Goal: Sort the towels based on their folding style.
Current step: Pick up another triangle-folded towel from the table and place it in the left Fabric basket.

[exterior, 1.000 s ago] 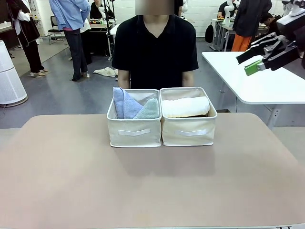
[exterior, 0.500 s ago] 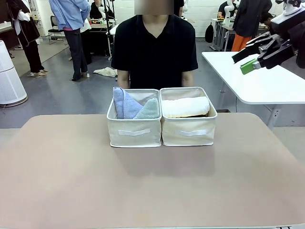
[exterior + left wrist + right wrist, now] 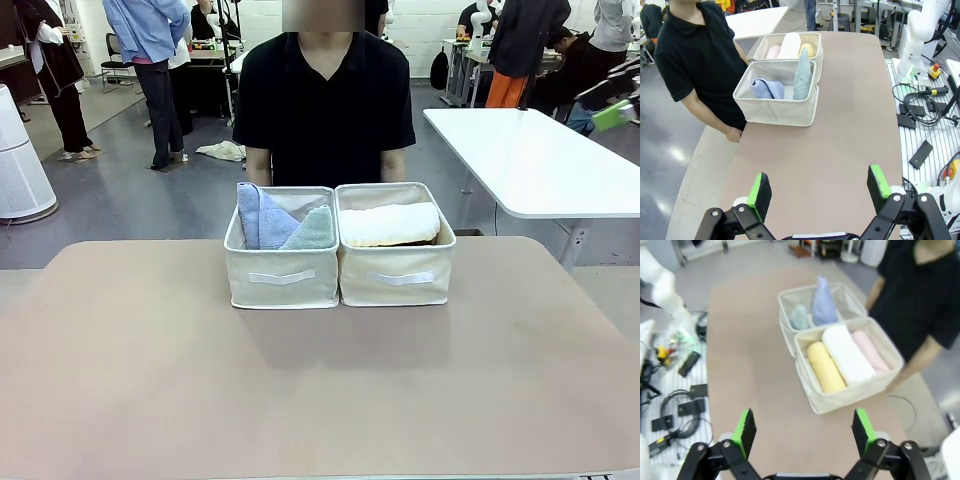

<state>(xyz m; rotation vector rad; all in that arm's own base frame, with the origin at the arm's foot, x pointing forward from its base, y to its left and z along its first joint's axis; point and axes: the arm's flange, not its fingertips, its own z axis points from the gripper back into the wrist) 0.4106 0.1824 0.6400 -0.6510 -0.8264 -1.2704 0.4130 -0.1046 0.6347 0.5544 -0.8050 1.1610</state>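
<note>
Towels all binned: rolled yellow [image 3: 826, 374], white [image 3: 847, 355], pink [image 3: 869, 351] in right bin [image 3: 397, 276]; folded blue [image 3: 259, 216], green [image 3: 312, 230] in left bin [image 3: 281, 277]. Soft, light; pinch mid-roll. Left gripper [image 3: 819, 191], right gripper [image 3: 803, 428] gape empty.

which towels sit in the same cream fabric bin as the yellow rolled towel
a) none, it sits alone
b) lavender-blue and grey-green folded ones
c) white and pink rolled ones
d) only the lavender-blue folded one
c: in the right wrist view the yellow rolled towel lies side by side with the white rolled towel and the pink rolled towel in one cream fabric bin.
</note>
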